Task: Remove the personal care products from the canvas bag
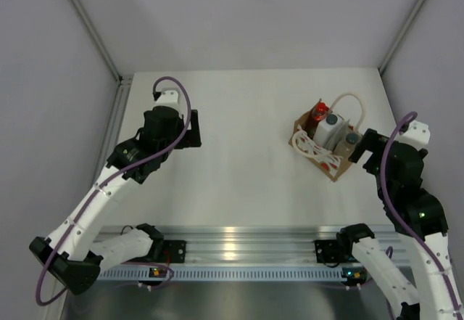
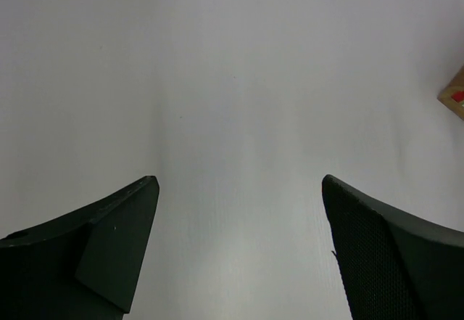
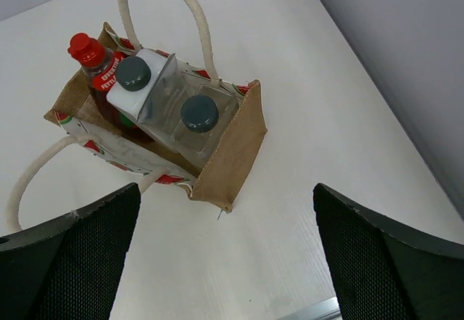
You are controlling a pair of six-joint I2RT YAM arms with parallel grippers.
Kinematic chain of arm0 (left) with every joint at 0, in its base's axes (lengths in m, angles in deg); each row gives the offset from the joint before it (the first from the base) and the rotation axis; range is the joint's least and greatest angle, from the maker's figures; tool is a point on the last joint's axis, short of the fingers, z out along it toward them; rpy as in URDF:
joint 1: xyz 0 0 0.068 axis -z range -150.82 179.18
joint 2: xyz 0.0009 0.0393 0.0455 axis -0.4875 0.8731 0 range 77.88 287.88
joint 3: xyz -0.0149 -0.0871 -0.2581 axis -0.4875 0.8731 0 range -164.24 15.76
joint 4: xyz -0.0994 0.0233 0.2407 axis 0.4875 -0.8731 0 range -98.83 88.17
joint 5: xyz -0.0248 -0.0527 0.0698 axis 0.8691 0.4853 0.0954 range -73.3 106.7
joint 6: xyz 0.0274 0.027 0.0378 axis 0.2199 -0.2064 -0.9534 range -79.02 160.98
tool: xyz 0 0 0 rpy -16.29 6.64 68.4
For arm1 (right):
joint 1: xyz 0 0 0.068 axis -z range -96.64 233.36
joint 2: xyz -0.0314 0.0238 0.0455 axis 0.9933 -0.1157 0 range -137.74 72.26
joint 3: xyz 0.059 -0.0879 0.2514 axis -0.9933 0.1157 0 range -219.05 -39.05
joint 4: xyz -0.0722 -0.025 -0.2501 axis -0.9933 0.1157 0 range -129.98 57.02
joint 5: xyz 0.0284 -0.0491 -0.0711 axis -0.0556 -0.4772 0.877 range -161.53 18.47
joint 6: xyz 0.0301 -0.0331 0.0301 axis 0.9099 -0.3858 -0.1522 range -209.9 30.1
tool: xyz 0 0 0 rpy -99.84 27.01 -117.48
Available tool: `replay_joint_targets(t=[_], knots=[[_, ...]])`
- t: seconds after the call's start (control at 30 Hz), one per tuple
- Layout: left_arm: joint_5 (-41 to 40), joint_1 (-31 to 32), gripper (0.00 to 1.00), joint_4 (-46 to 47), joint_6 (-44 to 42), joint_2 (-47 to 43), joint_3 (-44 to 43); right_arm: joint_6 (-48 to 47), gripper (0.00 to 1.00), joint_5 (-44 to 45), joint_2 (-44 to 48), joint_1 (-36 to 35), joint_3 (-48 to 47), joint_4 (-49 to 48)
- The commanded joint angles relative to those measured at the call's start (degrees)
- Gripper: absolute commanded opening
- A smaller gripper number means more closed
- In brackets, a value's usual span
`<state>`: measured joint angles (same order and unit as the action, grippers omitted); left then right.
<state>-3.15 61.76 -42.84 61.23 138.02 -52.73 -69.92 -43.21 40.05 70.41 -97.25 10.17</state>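
Your right claw (image 3: 226,186) hangs spread near the canvas bag (image 3: 235,149), which stands on the right of the surface (image 1: 239,117) holding the red bottle (image 3: 90,51), white bottle (image 3: 134,80) and clear bottle (image 3: 196,117), caps up. Your left claw (image 2: 239,178), equally spread, hovers well apart.

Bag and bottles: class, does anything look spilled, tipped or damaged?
Nothing stands out. The bag stands upright, with the red bottle, white bottle and clear bottle upright inside, capped. No spill shows.
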Motion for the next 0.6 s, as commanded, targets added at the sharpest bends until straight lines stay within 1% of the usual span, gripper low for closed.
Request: replay_joint_targets(t=[0.0,0.1,0.2,0.3,0.33,0.43,0.47,0.5,0.57], knots=[[-8.09,0.12,0.98,-0.38,0.49,-1.17,-0.69,1.72,1.0,2.19,0.65,0.56,-1.92,0.65],[-7.83,0.12,0.98,-0.12,1.55,-0.38,0.89,2.51,0.99,-0.35,-0.05,0.56,-2.27,0.04],[-6.08,0.12,0.98,-0.21,0.67,0.77,1.6,3.65,1.0,-2.38,-1.1,0.56,-2.01,-1.54],[-7.03,0.2,0.98,-0.21,0.75,1.56,2.83,5.67,1.0,-5.89,-4.08,0.56,-3.23,-3.04],[-7.65,0.21,0.98,-0.12,0.93,1.65,3.1,6.63,0.99,-8.51,-6.18,0.47,-3.59,-4.52],[-6.08,0.2,0.98,-0.12,1.02,2.52,3.19,8.57,1.0,-13.71,-11.01,0.47,-4.56,-7.86],[-5.46,0.12,0.98,-0.21,0.85,2.79,3.27,9.27,0.98,-13.9,-12.43,0.38,-4.56,-10.4],[-4.85,0.12,0.98,-0.03,0.67,2.88,3.36,10.24,0.96,-13.55,-15.92,-0.14,-5.17,-11.12],[-3.7,0.12,0.98,-0.03,0.49,3.14,3.54,10.77,0.88,-12.5,-19.98,-1.45,-7.36,-11.57]])
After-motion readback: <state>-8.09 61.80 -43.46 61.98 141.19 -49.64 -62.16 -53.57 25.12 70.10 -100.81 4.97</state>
